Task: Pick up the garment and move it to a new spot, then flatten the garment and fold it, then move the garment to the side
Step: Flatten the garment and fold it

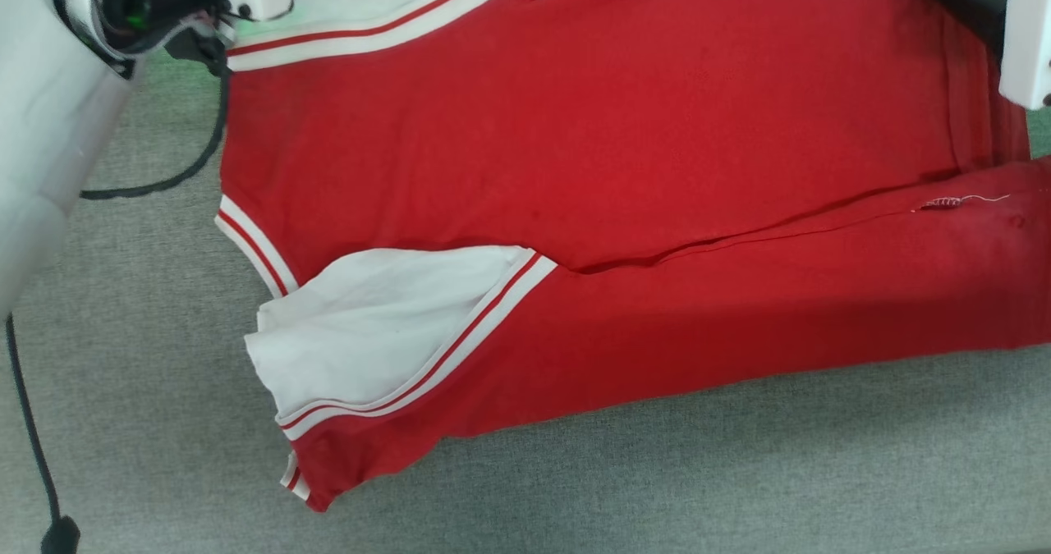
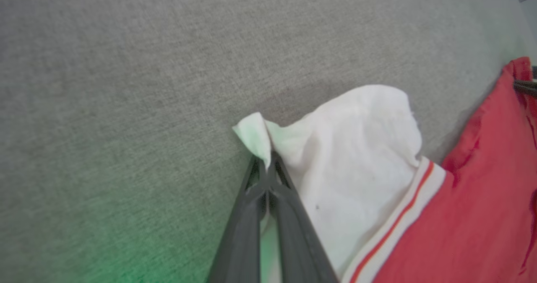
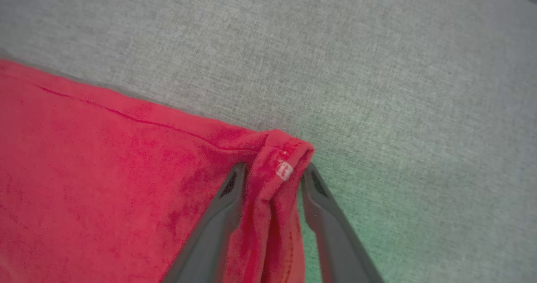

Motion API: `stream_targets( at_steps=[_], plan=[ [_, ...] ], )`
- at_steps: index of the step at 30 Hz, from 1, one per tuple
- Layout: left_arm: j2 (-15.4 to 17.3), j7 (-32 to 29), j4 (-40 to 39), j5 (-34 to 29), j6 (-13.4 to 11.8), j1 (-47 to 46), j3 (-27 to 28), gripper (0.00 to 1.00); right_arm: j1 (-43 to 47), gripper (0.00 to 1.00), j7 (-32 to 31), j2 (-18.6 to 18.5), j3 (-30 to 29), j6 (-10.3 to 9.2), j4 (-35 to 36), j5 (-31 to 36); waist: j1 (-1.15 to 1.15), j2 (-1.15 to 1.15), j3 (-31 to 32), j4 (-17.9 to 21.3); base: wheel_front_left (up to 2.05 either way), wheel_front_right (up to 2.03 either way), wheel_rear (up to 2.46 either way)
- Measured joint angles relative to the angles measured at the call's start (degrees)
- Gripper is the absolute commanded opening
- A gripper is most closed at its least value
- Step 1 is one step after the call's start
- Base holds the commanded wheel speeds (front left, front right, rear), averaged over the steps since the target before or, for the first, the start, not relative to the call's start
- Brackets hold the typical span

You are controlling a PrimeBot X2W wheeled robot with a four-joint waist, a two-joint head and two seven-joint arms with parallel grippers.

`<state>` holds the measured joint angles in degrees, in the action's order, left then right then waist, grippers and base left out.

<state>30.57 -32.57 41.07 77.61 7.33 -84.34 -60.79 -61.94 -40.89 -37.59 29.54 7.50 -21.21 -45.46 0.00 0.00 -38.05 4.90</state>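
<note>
Garment lies spread on the grey tabletop, its top edge cut off. The left gripper clenches its jaws on a white sleeve corner. The right gripper has its jaws parted astride a red hem corner, and I cannot tell whether they grip.

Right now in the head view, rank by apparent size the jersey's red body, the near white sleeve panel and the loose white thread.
Largest: red body.
Next: white sleeve panel.
Smallest: loose white thread.
All lie flat together, so nearness barely matters.

No legible text; small white tag on garment corner unreadable
</note>
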Motion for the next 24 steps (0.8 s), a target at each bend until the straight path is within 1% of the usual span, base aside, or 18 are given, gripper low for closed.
stream_targets(
  at_steps=[4,7,12,14,16,21,24],
  plan=[
    [-0.22,3.10,-1.22,0.58,0.00,1.41,-0.51,0.00,0.24,0.00,0.75,-0.10,0.43,0.00,-0.68,-0.45,0.00,0.00,1.12,-0.41,0.00,0.00,0.00],
    [-0.19,6.55,-3.24,1.53,0.00,3.08,-0.46,0.00,1.13,0.00,2.70,-0.10,0.03,0.00,-1.42,-1.23,0.00,0.00,2.85,-0.79,0.00,0.00,0.00],
    [2.10,13.24,-8.82,3.76,0.00,7.27,0.02,0.00,4.07,0.00,5.93,-1.01,0.20,0.00,-2.12,-1.15,0.00,0.00,7.39,-1.66,0.00,0.00,0.00],
    [3.64,15.29,-12.67,4.67,0.00,9.71,-0.04,0.00,6.15,0.00,7.05,-1.19,0.09,0.00,-1.76,-1.79,0.00,0.00,9.57,-2.07,0.00,0.00,0.00],
    [5.87,17.20,-16.93,5.08,0.01,12.22,-0.41,0.00,7.97,0.00,7.98,-1.70,-0.03,0.00,-1.09,-2.10,0.00,0.00,11.71,-2.47,0.00,0.00,0.00],
    [11.87,22.31,-27.85,5.02,0.05,20.18,-2.70,0.00,15.58,0.00,9.17,-5.46,-1.49,0.00,2.24,-3.09,0.00,0.00,16.40,-3.78,0.00,0.00,0.00],
    [15.50,26.76,-33.23,4.90,0.07,25.39,-3.44,0.00,21.43,0.00,9.23,-7.67,-2.77,0.00,5.32,-3.97,0.00,0.00,18.50,-4.76,0.00,0.00,0.00]
  ],
)
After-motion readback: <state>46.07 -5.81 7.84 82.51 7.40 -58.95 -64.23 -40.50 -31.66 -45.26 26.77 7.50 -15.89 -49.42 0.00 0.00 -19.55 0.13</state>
